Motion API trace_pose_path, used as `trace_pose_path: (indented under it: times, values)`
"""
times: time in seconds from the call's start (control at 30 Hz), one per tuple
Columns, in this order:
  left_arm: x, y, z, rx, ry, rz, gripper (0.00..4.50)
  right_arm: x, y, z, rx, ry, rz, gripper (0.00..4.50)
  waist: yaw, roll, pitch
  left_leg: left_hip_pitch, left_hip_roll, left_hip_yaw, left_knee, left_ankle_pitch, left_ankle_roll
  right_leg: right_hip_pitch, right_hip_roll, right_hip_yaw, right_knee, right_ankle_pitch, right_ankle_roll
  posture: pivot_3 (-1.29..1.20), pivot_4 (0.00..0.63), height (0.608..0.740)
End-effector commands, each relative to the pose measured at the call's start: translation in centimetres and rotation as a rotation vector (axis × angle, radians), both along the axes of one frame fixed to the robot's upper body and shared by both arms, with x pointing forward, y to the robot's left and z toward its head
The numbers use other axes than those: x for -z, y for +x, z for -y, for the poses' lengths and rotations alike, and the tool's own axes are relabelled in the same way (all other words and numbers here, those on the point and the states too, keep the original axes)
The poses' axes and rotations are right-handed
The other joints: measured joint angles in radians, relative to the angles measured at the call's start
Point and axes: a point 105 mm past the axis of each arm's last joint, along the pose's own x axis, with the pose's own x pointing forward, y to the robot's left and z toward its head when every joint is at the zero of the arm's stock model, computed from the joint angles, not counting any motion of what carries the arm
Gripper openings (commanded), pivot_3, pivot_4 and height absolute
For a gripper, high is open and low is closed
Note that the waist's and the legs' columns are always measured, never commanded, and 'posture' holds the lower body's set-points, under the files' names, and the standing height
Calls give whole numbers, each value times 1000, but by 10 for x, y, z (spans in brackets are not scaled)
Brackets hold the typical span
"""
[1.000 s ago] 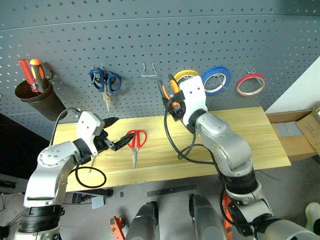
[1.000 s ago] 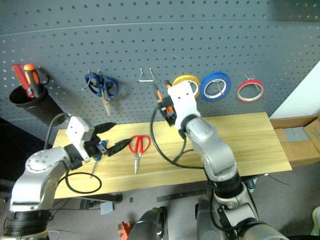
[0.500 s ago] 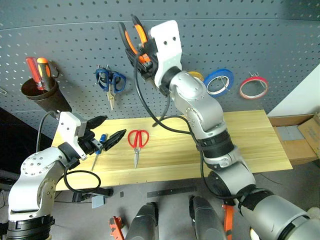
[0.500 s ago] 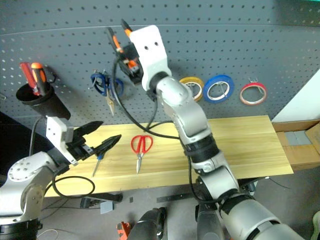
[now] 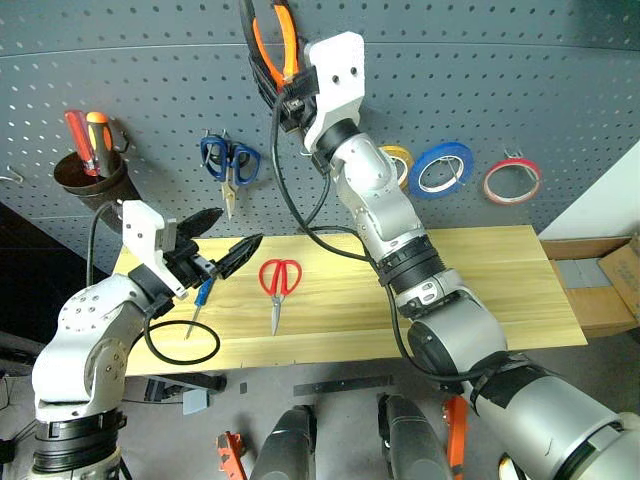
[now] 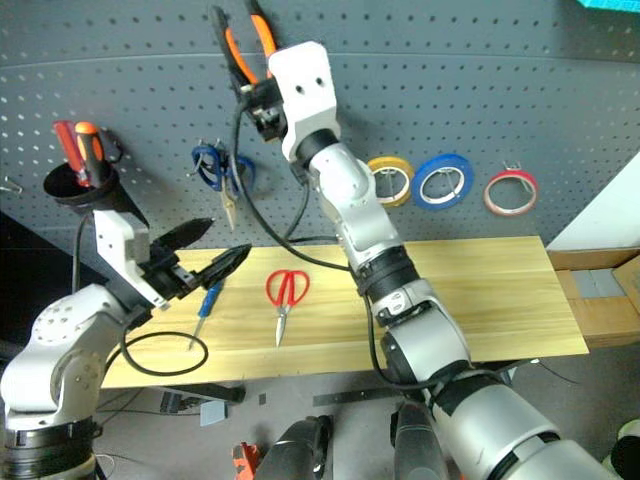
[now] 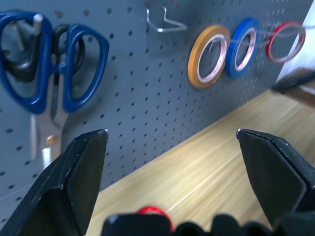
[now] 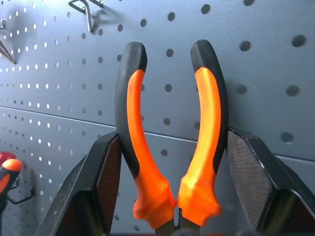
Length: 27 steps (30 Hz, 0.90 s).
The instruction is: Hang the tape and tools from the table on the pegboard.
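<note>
My right gripper [image 5: 278,95] is raised high against the pegboard [image 5: 500,80], shut on the orange-and-black pliers [image 5: 271,40]. The pliers' handles [image 8: 206,123] point up, close to the holes. My left gripper [image 5: 237,228] hovers open over the left of the table [image 5: 480,270], just above the blue-handled screwdriver [image 5: 201,300]. The red-handled scissors [image 5: 277,282] lie flat beside it. The red tape [image 5: 511,180] hangs on a hook at the right of the board.
Blue-handled scissors [image 5: 228,162], a yellow roll [image 6: 390,180] and a blue roll [image 5: 440,168] hang on the board. An empty wire hook [image 7: 165,20] sits between them. A dark cup [image 5: 92,175] holds red and orange screwdrivers. A cardboard box [image 5: 600,275] stands right of the table.
My right arm swung the pliers up from beside the tape rolls to high on the pegboard. My left gripper rose slightly, still open.
</note>
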Motion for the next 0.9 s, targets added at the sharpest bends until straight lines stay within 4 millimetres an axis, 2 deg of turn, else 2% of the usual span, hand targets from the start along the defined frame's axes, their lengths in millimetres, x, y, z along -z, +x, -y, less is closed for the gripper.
trace_pose_path:
  times: [0.03, 0.2, 0.43, 0.63, 0.9]
  values:
    - [-19, 0, 6, 11, -12, 64, 4500, -26, -18, -10, -39, 62, 126, 2692, 0, 0, 0, 0, 0, 0, 0, 0, 0, 0, 0, 0, 0, 0, 0, 123, 181, 740]
    - [-26, 7, 7, -2, -26, 84, 4500, -24, -16, -10, -16, 64, 170, 2691, 0, 0, 0, 0, 0, 0, 0, 1, -2, 0, 3, 0, 0, 1, -2, 143, 187, 740]
    - [-26, 3, 6, 1, -18, 76, 4500, -27, -10, -6, 33, 67, 193, 2691, 6, 0, 0, 1, 0, 0, -1, 1, -3, 0, 4, 0, 1, 2, -3, 171, 196, 740]
    - [-27, 3, 5, -10, -4, 81, 4500, 2, 1, -11, 85, -31, 147, 2691, 10, 0, 0, 1, 0, -2, -1, 1, -4, 0, 5, 0, 1, 2, -3, 200, 199, 740]
    - [-27, 1, 6, -22, 12, 90, 4500, 15, 14, 1, 190, -123, 157, 2691, 14, 0, 0, 1, 0, -3, -1, 2, -5, 0, 5, 0, 1, 2, -4, 230, 210, 740]
